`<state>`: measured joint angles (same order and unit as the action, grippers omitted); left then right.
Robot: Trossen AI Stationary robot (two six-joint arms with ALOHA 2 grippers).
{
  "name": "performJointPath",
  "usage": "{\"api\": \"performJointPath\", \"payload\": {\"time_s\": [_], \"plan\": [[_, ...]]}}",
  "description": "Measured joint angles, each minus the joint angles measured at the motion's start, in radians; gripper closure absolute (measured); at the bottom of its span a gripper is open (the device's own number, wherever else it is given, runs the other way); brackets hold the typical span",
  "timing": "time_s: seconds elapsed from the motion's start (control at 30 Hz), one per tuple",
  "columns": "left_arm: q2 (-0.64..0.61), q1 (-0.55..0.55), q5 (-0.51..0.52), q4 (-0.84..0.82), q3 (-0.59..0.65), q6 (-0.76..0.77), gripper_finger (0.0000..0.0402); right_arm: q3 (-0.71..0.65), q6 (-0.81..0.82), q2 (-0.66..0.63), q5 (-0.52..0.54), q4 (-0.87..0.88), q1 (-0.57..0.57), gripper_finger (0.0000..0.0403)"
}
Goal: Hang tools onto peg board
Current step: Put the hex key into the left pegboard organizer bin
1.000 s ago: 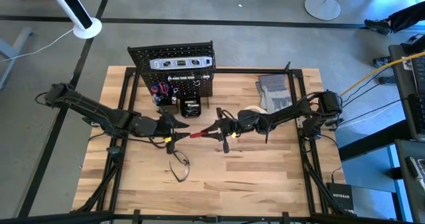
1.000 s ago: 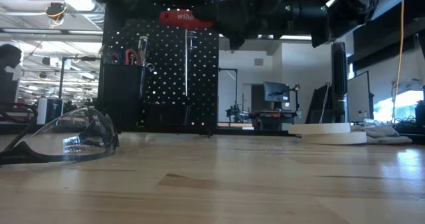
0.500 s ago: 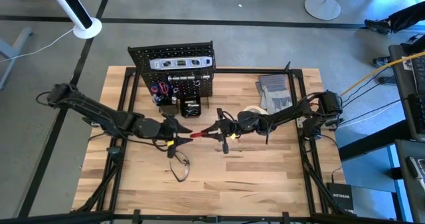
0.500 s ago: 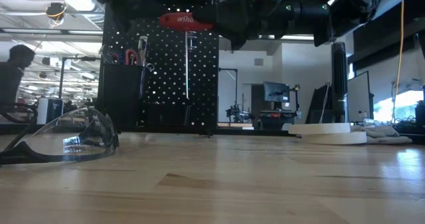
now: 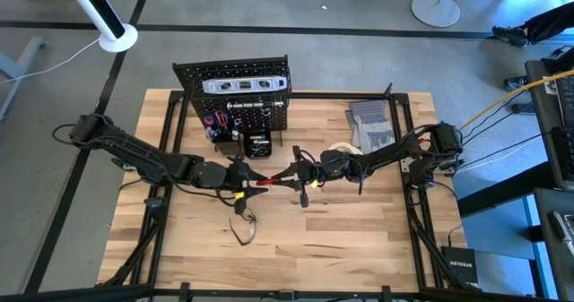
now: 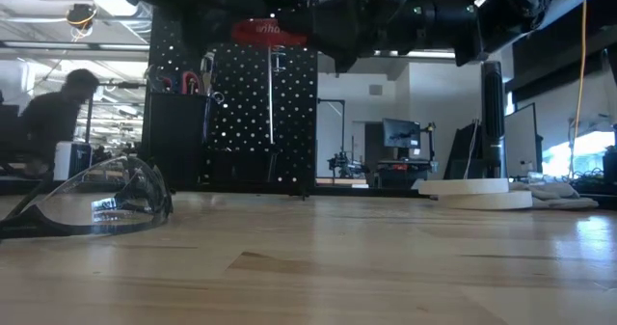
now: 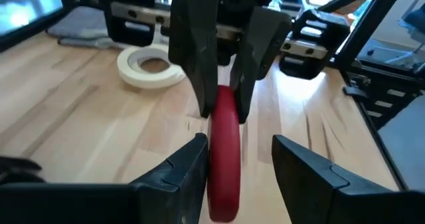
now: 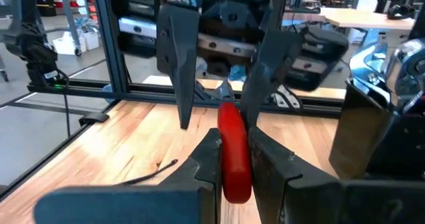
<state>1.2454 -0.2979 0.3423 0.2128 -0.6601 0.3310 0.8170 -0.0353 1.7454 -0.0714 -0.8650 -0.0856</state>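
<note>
A red-handled tool [image 5: 267, 181] hangs in the air, handle level and shaft down, over the table's middle, between my two grippers. My right gripper [image 5: 287, 176] is shut on it. My left gripper [image 5: 246, 178] is open, its fingers on either side of the handle's free end [image 7: 223, 184]; I cannot tell whether one finger touches it. The black peg board [image 5: 235, 100] stands upright at the far edge with a silver level [image 5: 244, 85] on it and bins holding red-handled tools [image 5: 215, 121]. Black-framed safety glasses [image 5: 242, 227] lie on the table near the left gripper. A white tape roll [image 7: 150, 65] lies flat to the right. My right gripper pinches the tool's red handle [image 8: 232, 127] between its two fingers [image 8: 207, 159], coming level from the table's right side, fingers along the handle. The tool is lifted clear of the table, its shaft pointing down, the handle's free end pointing toward the left gripper.
Grey gloves [image 5: 371, 125] lie at the far right of the table beside the tape roll. Black frame rails [image 5: 402, 132] run along the table's sides. Bare wood lies toward the near edge. A person [image 6: 58, 113] shows in the room behind the table.
My left gripper has moved toward the table's right, up to the red tool, and its open fingers now stand around the handle's free end. The right gripper and the tool have stayed about where they were.
</note>
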Motion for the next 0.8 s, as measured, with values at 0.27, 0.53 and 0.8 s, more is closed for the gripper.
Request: {"api": "performJointPath", "payload": {"time_s": [0.27,0.53,0.8], "plan": [[0.009,0.019,0.013,0.005,0.000,-0.004,0.0248,0.022,0.000,0.003,-0.019,-0.002,-0.008,0.0350],[0.009,0.019,0.012,0.010,0.000,-0.035,0.0321,0.025,0.004,0.011,-0.017,-0.002,-0.008,0.0350],[0.009,0.019,0.015,0.006,0.000,-0.078,0.0357,0.025,0.031,0.011,-0.016,-0.003,-0.008,0.0347]]}}
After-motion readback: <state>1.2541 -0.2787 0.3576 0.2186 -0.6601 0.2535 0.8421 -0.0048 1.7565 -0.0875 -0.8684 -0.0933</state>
